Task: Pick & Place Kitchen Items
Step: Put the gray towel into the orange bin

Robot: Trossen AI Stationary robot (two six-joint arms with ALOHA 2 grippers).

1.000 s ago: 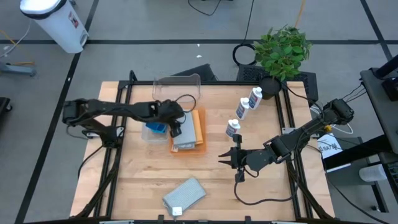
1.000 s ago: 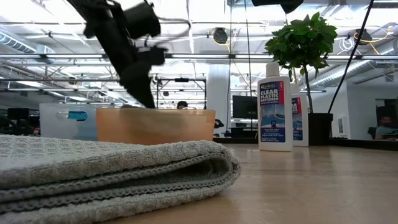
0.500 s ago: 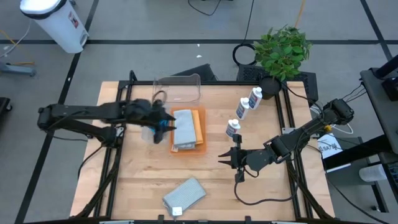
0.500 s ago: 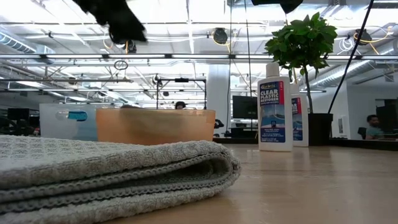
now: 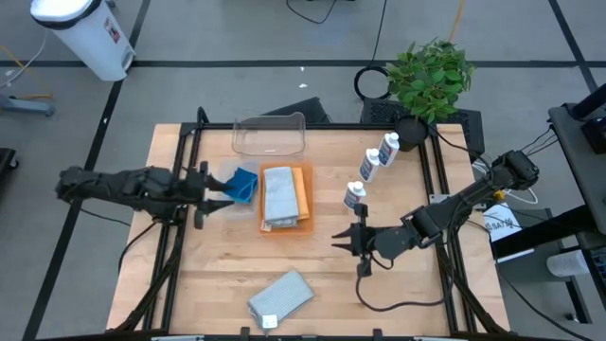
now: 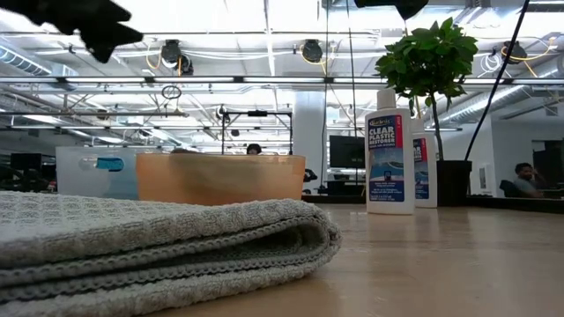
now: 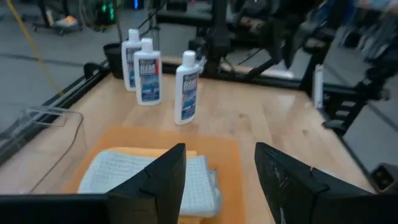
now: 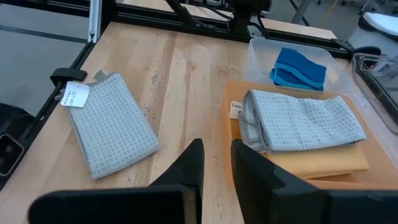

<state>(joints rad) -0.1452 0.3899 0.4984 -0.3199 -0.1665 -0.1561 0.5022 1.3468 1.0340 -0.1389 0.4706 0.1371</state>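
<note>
The left gripper (image 5: 220,189), empty with its fingers moderately apart, has pulled back toward the counter's (image 5: 218,275) left edge, away from the stack it hovered over a second ago. There a grey folded cloth (image 5: 279,196) lies on an orange cloth (image 5: 302,194), with a folded blue cloth (image 5: 242,185) on a pale blue pad just beside them. By the look of it a placement is finished, and the arm is free for another item. A second grey cloth (image 5: 280,296) waits near the front edge, and three white bottles (image 5: 370,169) stand to the right. The right gripper (image 5: 347,241) idles mid-counter, fingers narrowly parted, holding nothing.
</note>
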